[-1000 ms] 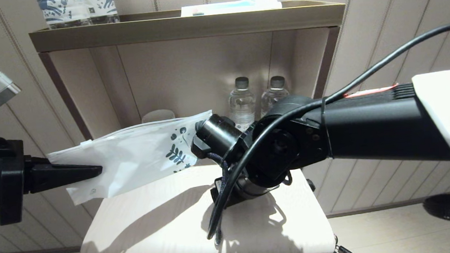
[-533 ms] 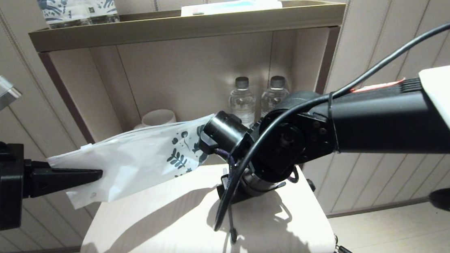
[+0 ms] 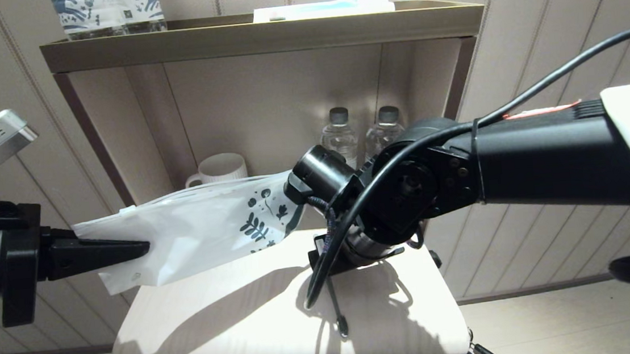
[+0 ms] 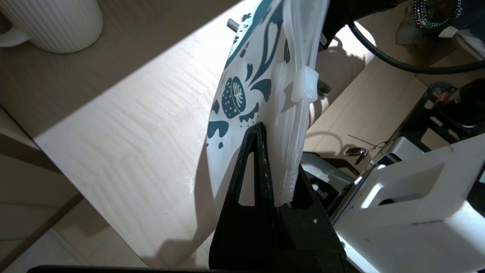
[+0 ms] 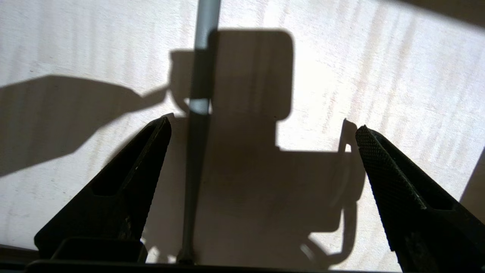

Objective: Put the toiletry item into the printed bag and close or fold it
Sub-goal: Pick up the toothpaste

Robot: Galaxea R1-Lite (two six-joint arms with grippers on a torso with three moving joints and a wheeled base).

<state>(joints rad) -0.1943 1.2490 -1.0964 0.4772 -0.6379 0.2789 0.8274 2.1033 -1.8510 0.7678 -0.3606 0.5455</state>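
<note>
I work over a pale wood-grain desk (image 3: 236,321) with rounded corners, set before a beige shelf unit (image 3: 263,39) against a panelled wall. In the shelf's recess stand a ribbed white mug (image 3: 217,168) and two clear water bottles (image 3: 340,137); on its top sit blue-patterned wrapped bottles (image 3: 106,10).

My left gripper (image 3: 141,249) is clamped shut on the printed bag (image 3: 200,232), pinching it near its zip end. The bag hangs in the air above the desk, its long axis running level away from my left gripper toward my right arm, with the leaf-printed end farthest from the fingertips.

My right gripper (image 5: 261,132) hangs low over the desk with its fingers (image 5: 394,182) spread wide and nothing between them touching either pad. The toothbrush (image 5: 199,106) lies flat on the desk just below, close to one fingertip, its thin handle running straight away from the gripper.

The right wrist view shows the toothbrush; in the head view my right arm covers part of it. The head view and the left wrist view both show the white zip slider (image 4: 305,85) on the bag's edge.
</note>
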